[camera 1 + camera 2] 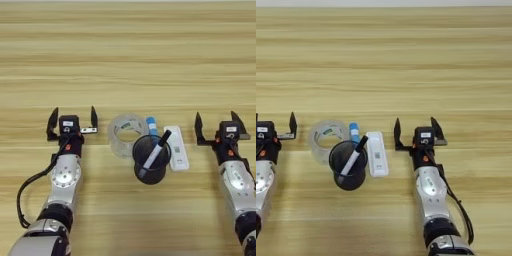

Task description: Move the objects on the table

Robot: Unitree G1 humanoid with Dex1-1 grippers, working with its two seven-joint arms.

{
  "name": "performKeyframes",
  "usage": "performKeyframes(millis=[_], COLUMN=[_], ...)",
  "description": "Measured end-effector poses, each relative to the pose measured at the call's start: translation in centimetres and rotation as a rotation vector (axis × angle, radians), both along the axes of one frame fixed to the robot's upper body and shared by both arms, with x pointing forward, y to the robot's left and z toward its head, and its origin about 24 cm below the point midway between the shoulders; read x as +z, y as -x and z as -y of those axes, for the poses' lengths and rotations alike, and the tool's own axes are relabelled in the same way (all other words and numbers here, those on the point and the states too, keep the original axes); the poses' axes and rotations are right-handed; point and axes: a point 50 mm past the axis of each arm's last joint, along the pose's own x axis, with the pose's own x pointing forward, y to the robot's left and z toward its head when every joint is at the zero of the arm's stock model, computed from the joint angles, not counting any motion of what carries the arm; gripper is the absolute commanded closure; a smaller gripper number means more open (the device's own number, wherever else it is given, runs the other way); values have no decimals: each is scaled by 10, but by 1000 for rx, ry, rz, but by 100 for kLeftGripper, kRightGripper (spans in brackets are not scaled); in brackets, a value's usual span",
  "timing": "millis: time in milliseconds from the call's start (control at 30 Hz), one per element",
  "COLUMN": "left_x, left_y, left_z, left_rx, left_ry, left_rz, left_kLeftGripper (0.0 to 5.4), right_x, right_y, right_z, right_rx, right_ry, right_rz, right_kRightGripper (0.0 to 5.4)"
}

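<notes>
A dark see-through cup (150,159) stands upright at the table's (128,60) near middle, with the white marker (155,153) leaning inside it, black cap up. The clear tape roll (126,134) lies just left of the cup, touching it. A blue tube (151,125) peeks out behind the cup. The white test cassette (176,148) lies flat right of the cup. My left gripper (73,121) hovers open left of the tape roll, holding nothing. My right gripper (416,131) stands open right of the cassette, also holding nothing.
A black cable (30,192) loops beside my left forearm. A similar cable (460,210) runs along my right forearm. The wide far half of the wooden table stretches behind the objects.
</notes>
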Motion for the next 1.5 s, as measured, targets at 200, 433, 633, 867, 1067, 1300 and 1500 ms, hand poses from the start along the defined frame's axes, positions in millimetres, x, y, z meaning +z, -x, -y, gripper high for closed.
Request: performKeyframes(millis=[200, 433, 633, 867, 1067, 1300, 1500], left_x=[0, 0, 0, 1, 2, 3, 3], left_y=[0, 0, 0, 0, 0, 0, 0], left_z=[0, 0, 0, 0, 1, 1, 1], left_rx=[0, 0, -1, -1, -4, -4, -4], left_ry=[0, 0, 0, -1, -2, -3, -3], left_rz=[0, 1, 1, 3, 13, 18, 17], left_kLeftGripper=[1, 1, 1, 1, 1, 1, 1], right_x=[0, 1, 9, 30, 39, 47, 44], right_y=[0, 0, 2, 14, 21, 26, 32], right_z=[0, -2, -10, -26, -30, -38, -48], right_rx=[0, 21, 73, 213, 269, 340, 428], right_ry=[0, -18, -60, -178, -212, -274, -315], right_rz=[1, 7, 55, 124, 143, 145, 95], right_kRightGripper=[0, 0, 0, 0, 0, 0, 0])
